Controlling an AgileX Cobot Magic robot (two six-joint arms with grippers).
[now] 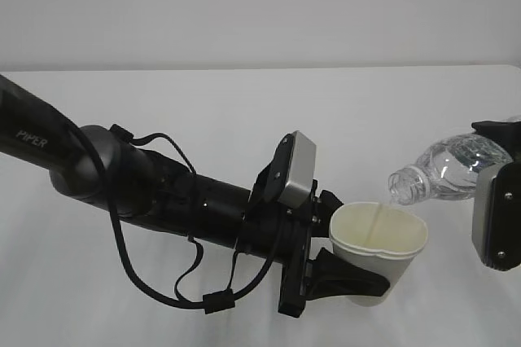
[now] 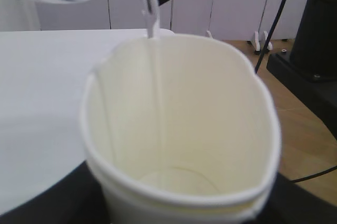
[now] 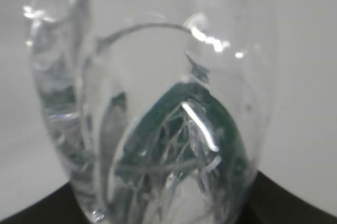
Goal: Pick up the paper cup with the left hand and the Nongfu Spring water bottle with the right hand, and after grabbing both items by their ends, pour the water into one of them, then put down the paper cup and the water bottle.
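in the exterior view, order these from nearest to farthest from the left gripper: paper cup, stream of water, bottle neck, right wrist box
From the left gripper:
1. paper cup, held in its fingers, squeezed out of round.
2. stream of water, falling into the cup just above.
3. bottle neck, up and to the right, tipped over the cup's rim.
4. right wrist box, at the far right edge.

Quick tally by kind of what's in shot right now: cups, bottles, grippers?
Paper cup: 1, held by the left gripper
Water bottle: 1, tilted, its mouth over the cup, held by the right gripper
Grippers: 2
Total: 4
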